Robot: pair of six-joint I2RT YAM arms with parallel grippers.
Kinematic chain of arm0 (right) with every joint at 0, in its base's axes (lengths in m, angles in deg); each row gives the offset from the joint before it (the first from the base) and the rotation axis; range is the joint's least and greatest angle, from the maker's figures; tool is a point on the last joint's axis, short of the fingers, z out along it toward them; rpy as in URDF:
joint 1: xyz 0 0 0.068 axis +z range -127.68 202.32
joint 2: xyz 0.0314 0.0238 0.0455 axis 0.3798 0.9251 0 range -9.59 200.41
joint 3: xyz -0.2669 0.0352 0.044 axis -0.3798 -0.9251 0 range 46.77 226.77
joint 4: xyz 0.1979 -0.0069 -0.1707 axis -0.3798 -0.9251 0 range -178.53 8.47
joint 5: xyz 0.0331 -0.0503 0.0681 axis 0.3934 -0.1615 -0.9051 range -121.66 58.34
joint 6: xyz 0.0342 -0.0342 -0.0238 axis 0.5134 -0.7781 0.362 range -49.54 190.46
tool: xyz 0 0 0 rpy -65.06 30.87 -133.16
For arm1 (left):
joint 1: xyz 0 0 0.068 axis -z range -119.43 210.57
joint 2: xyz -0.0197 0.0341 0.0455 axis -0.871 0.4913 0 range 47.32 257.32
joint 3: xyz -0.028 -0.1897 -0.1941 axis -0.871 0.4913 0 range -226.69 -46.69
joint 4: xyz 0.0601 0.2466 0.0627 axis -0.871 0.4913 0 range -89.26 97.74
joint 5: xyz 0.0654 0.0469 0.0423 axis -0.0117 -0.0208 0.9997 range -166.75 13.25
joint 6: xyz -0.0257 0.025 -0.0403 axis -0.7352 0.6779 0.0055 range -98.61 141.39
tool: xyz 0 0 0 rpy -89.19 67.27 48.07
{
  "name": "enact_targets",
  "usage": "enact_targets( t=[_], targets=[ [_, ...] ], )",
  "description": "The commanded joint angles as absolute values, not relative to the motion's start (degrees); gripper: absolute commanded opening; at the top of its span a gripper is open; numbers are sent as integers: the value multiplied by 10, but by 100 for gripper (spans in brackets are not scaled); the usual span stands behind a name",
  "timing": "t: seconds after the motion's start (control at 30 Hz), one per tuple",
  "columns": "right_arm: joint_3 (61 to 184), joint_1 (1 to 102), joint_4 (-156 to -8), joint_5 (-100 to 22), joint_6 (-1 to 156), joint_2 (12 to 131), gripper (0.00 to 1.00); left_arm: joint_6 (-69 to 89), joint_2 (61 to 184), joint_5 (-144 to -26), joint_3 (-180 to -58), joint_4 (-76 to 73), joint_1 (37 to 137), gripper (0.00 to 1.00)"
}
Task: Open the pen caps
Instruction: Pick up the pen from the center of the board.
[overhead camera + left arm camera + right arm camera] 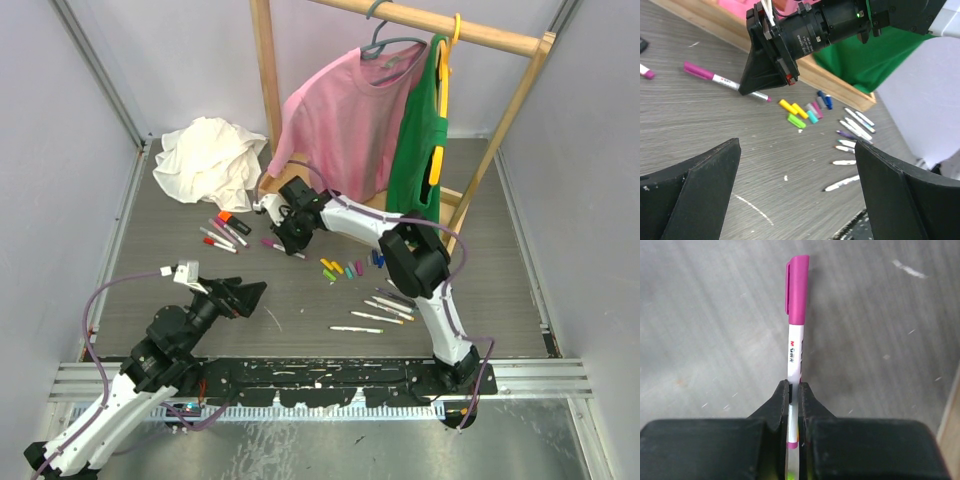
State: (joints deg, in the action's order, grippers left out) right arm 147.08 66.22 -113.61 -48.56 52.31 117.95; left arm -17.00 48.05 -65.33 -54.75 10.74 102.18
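At mid-table, the right gripper (794,392) is clamped on the white barrel of the magenta pen (795,347), which is held just above the grey table (700,340). Its magenta cap (798,285) is fitted (pointing away from the jaws). The left gripper (797,172) hovers near the front-left, jaws wide apart, holding nothing. To the right of the clamped pen lie the loose caps (345,268), with the uncapped pens (385,308) just beyond them. Further capped pens (222,235) lie beside the white cloth (208,160).
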Motion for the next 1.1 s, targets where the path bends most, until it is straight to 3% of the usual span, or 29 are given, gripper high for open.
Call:
enact_targets(
  t=[0.0, 0.4, 0.63, 0.83, 1.07],
  targets=[
    [1421, 668, -1120, -574, 540, 1052, 1, -203, 474, -714, -554, 22, 1020, 97],
    [1195, 666, -1087, -690, 515, 810, 1, -266, 474, -755, -558, -84, 1020, 98],
    [1083, 632, -1037, -737, 520, 674, 1, -289, 502, -753, -525, -230, 1020, 97],
    [1081, 628, -1049, -790, 524, 685, 1, -295, 610, -756, -532, -318, 1020, 97],
    [1076, 624, -1030, -770, 542, 661, 1, -317, 708, -754, -534, -375, 1025, 93]
  ],
)
